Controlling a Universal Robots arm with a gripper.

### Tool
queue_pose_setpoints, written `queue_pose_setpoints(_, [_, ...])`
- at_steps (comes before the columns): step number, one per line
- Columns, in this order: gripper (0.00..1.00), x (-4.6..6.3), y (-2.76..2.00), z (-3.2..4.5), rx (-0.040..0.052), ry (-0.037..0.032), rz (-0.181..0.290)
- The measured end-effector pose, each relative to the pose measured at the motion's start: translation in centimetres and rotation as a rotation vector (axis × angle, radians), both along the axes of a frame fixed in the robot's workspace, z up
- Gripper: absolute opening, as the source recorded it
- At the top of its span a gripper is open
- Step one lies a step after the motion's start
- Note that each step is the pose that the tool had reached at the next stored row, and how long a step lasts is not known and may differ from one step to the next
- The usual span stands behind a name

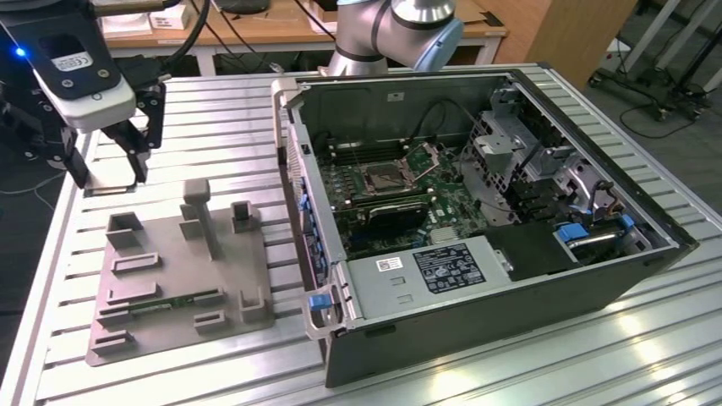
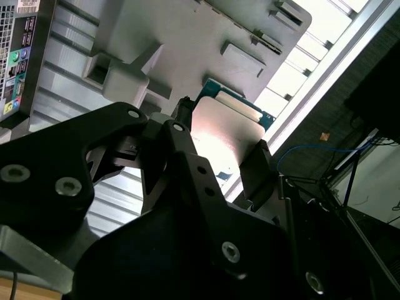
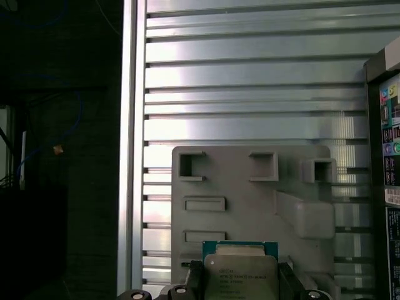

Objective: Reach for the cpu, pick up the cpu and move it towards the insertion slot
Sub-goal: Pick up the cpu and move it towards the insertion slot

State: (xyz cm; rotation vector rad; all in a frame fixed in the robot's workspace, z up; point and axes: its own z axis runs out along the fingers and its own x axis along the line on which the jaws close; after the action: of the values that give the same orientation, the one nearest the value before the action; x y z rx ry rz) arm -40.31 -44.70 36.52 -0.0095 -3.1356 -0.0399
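Observation:
The cpu (image 3: 240,270), a flat square chip with a pale silver top and a green edge, sits between the two black fingers of my gripper (image 3: 240,279). In the second wrist view the cpu (image 2: 226,131) shows from its shiny side, with the gripper (image 2: 219,147) shut on its two opposite edges. In the exterior view the gripper (image 1: 108,176) hangs above the table at the exterior view's left, just beyond the far end of the grey parts holder. The insertion slot (image 1: 378,178), a square socket with its hinged metal plate raised, lies on the green board inside the open computer case.
The grey parts holder (image 1: 169,271) has upright posts and a green memory stick (image 1: 169,303) lying in it. The open computer case (image 1: 474,313) stands on the slatted metal table (image 1: 226,118). The arm's base (image 1: 395,34) rises behind the case.

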Motion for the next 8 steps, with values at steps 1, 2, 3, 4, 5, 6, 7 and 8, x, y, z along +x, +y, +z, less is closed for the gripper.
queue_pose_setpoints(1, [0.54, 0.01, 0.00, 0.05, 0.0000, 0.0000, 0.000])
queue_pose_setpoints(2, [0.54, 0.01, 0.00, 0.06, 0.0001, -0.0002, 0.000])
queue_pose_setpoints(3, [0.54, 0.01, 0.00, 0.08, 0.0002, -0.0003, 0.000])
queue_pose_setpoints(4, [0.54, 0.01, 0.00, 0.13, 0.0000, 0.0000, 0.000])
queue_pose_setpoints(5, [0.54, 0.01, 0.00, 0.16, 0.0000, 0.0000, 0.000])
queue_pose_setpoints(6, [0.54, 0.01, 0.00, 0.18, 0.0000, 0.0000, 0.000])
queue_pose_setpoints(7, [0.54, 0.01, 0.00, 0.20, 0.0001, -0.0001, 0.000])
queue_pose_setpoints(8, [0.54, 0.01, 0.00, 0.24, 0.0000, 0.0000, 0.000])
